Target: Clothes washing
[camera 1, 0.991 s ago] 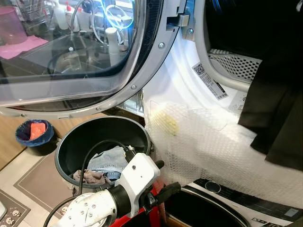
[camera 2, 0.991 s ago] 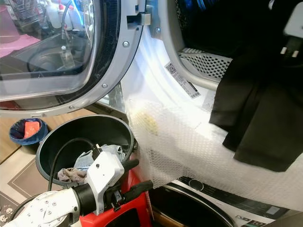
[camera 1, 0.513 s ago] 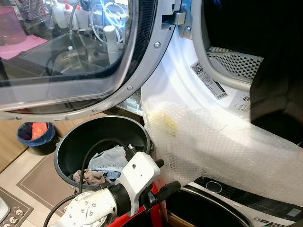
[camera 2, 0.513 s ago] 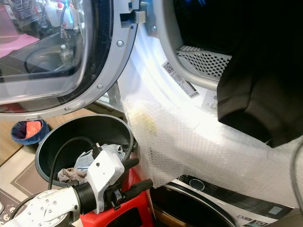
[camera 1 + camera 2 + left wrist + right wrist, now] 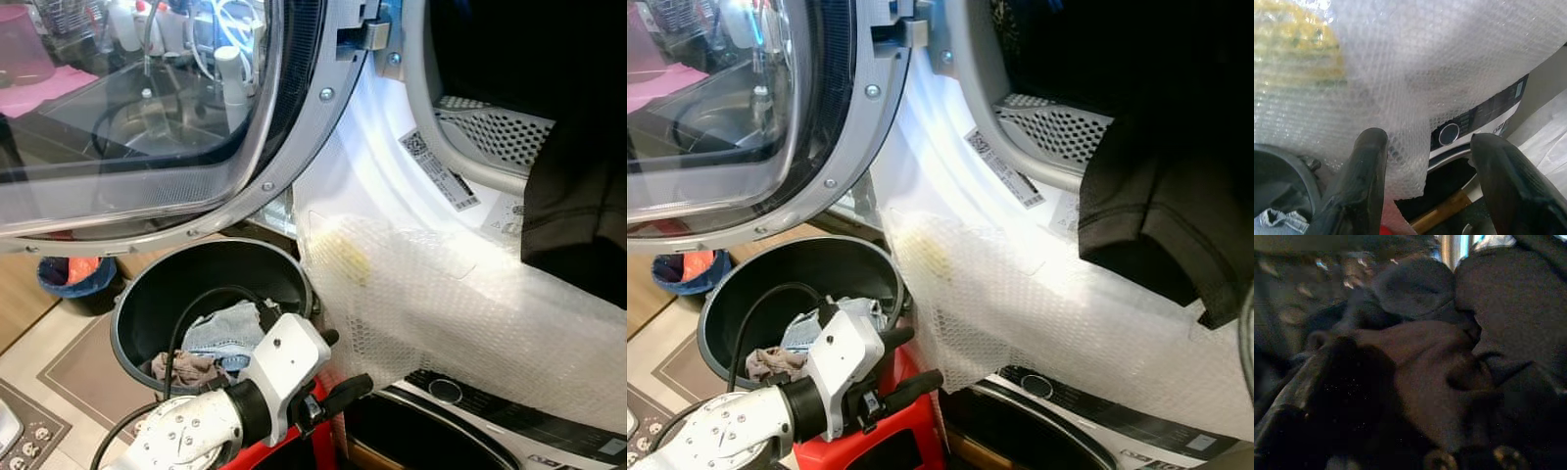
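Drum mouth (image 5: 509,59): I see its lower right blocked by hanging black garment (image 5: 1161,220). Open door (image 5: 147,117) overhangs bucket (image 5: 162,294); bubble wrap (image 5: 460,304) covers the sill.

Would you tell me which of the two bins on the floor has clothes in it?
The large dark bucket beside the left gripper holds clothes; the small blue bin farther left holds something orange.
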### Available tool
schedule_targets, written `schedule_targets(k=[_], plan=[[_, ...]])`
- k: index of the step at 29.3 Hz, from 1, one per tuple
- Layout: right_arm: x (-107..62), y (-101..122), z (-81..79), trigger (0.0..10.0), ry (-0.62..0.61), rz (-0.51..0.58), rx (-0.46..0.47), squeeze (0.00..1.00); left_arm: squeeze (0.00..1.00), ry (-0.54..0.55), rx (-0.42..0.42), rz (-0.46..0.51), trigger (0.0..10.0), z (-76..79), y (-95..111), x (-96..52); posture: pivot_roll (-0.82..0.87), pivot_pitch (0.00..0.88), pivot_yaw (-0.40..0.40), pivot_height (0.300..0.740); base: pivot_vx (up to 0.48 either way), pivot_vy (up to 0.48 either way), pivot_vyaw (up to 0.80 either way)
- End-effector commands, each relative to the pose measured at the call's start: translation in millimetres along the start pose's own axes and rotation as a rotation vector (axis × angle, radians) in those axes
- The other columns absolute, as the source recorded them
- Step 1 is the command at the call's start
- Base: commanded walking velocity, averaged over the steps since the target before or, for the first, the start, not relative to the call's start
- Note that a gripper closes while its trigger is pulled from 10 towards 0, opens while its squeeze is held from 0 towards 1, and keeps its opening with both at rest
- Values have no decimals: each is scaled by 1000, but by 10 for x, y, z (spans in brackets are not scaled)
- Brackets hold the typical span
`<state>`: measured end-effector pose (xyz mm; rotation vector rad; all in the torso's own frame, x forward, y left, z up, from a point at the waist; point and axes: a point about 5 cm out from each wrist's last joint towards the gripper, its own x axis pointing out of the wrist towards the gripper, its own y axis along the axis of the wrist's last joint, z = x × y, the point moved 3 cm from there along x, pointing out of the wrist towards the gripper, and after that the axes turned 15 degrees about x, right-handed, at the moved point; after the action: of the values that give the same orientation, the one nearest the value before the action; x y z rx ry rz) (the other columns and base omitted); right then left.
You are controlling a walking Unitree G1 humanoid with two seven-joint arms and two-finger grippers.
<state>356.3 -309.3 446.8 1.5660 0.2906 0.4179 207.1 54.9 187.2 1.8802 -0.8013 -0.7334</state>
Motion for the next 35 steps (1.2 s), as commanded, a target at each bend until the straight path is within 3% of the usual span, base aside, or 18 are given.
schedule_targets(k=[1,5,9,12,16,18,22,24,27,30,32,35], plan=[[-100,113,-38,10000,70,51,21,0,0,-8,1,9,10000,7,13,-8,-20,193,0,740,0,0,0],[-267,173,-128,10000,259,104,90,0,0,-11,1,10,10000,11,14,-8,-16,192,3,740,0,0,0],[-380,139,-152,10000,349,69,112,0,0,-9,2,8,10000,8,13,-13,-13,192,3,740,0,0,0],[-514,33,-165,10000,431,-18,60,0,0,-9,5,4,10000,3,9,-24,-7,191,6,740,0,0,0],[-587,-77,-113,10000,394,-134,-25,0,0,-6,9,-1,10000,-10,1,-41,-2,190,9,740,0,0,0],[-614,-207,-61,10000,340,-279,-110,0,0,-8,10,-3,10000,-11,-5,-49,-8,187,13,740,0,0,0],[-618,-294,-55,10000,322,-396,-214,0,0,-13,11,-2,10000,-15,-9,-41,-14,182,17,740,0,0,0],[-603,-450,6,10000,280,-571,-364,0,0,-17,16,4,10000,-20,1,-22,-14,177,18,740,0,0,0],[-590,-517,34,10000,272,-630,-424,0,0,-17,17,5,10000,-24,3,-18,-13,171,18,740,0,0,0],[-455,-503,21,10000,242,-584,-448,0,0,-17,19,6,10000,-22,1,-16,-9,160,18,740,0,0,0],[-324,-514,113,10000,107,-537,-541,0,0,-16,22,7,10000,-29,3,-10,-2,154,16,740,0,0,0],[-264,-530,183,10000,13,-522,-561,0,0,-13,24,6,10000,-38,2,-11,5,147,15,740,0,0,0]])
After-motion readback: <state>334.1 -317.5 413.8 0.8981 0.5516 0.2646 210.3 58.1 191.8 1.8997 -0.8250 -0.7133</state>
